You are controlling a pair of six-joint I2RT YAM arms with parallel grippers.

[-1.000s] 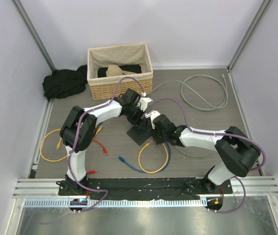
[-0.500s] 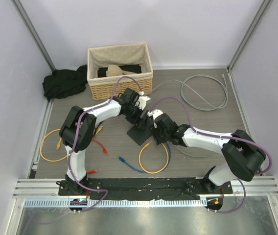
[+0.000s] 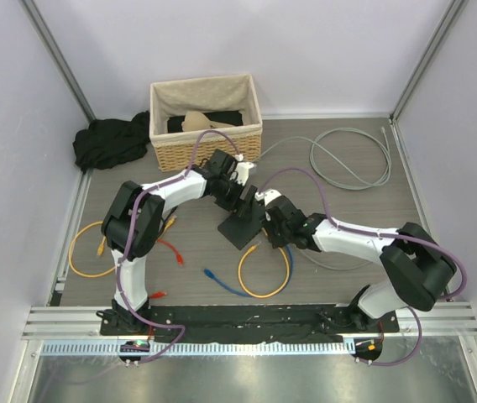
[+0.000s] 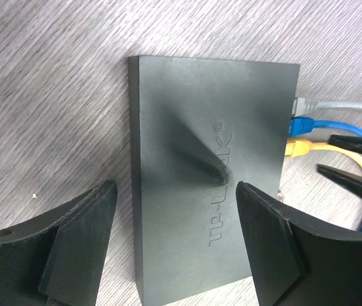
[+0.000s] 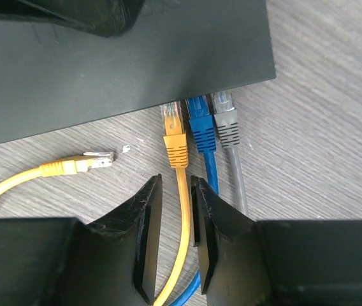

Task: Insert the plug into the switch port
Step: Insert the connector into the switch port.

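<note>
Dark-grey and flat, the switch point(image 3: 240, 227) lies mid-counter point(image 3: 356, 201), in front of the basket point(image 3: 209, 147) and between the two claws. Over the last second the right arm has drawn back a little from the socket edge, while the switch has held its place. I judge this to be a shift of grip before any further push. The right wrist view shows what the overhead view cannot. The yellow plug point(image 5: 173, 131) has its clear tip at or just inside a port, directly beside a blue plug point(image 5: 200, 124) and a grey plug point(image 5: 225, 121) that are already seated. Whether it has latched cannot be confirmed. The right claw point(image 5: 176, 188) is narrow, with the yellow cable point(image 5: 182, 210) running between its jaws just behind the plug. Whether the jaws actually pinch the cable cannot be told. A loose plug point(image 5: 82, 162) lies apart on the counter. The left wrist view adds that the left claw point(image 4: 176, 191) stands wide over the switch's plain top. One finger is off the switch's side and the other is above its socket side. Contact with the top is not determinable.
</note>
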